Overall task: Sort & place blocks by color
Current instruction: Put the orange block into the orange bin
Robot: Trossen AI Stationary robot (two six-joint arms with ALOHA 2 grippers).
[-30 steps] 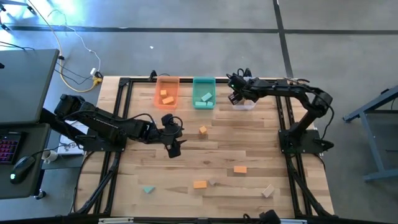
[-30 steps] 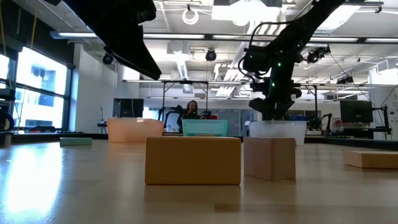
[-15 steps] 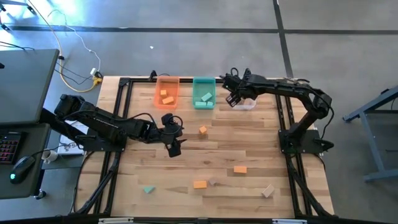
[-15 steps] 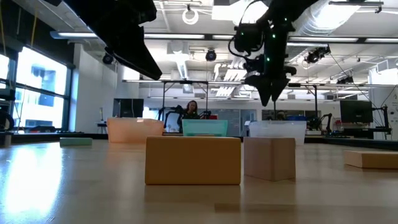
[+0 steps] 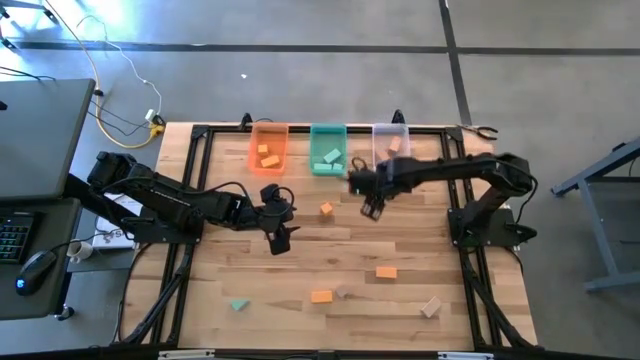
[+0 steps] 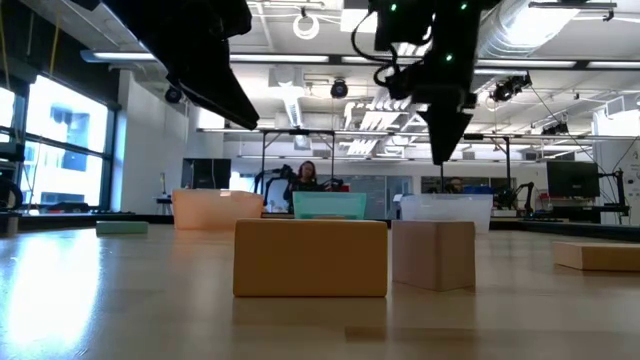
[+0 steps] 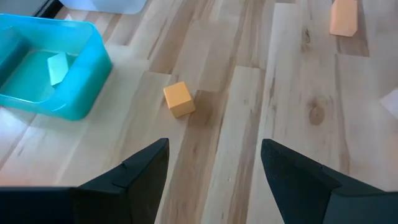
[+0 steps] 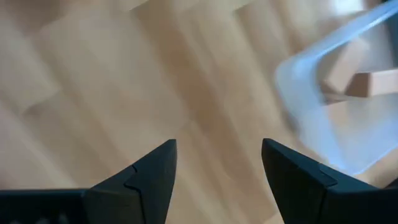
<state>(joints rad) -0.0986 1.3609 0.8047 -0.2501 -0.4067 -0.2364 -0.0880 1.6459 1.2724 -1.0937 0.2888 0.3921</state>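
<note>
While the wooden tabletop (image 5: 330, 260) is carrying the three bins along its far edge, the blocks still to be sorted are lying scattered over its middle and near half. The orange bin (image 5: 266, 148) is holding two orange pieces, the green bin (image 5: 327, 149) is holding teal ones, and the clear bin (image 5: 391, 142) is holding pale wood.

The right gripper (image 5: 371, 207) is hanging over the middle of the tabletop with its fingers spread and nothing between them, just in front of the green and clear bins. The left gripper (image 5: 279, 238) is waiting nearer the left edge, likewise spread and holding nothing.

The orange cube (image 5: 326, 209) is sitting between the two grippers: it is lying just beside the right gripper, toward the left edge, and only a little farther from the left gripper, toward the far edge. The right arm looks slightly nearer; the left wrist camera, though, is already looking straight at the cube (image 7: 179, 99), ahead of its fingers. Being a cube, it is offering no long axis to align with.

The remaining blocks are lying toward the near edge: two orange bricks (image 5: 386, 271), two pale wooden pieces (image 5: 431, 306), and a teal block (image 5: 238, 304) near the left corner.
</note>
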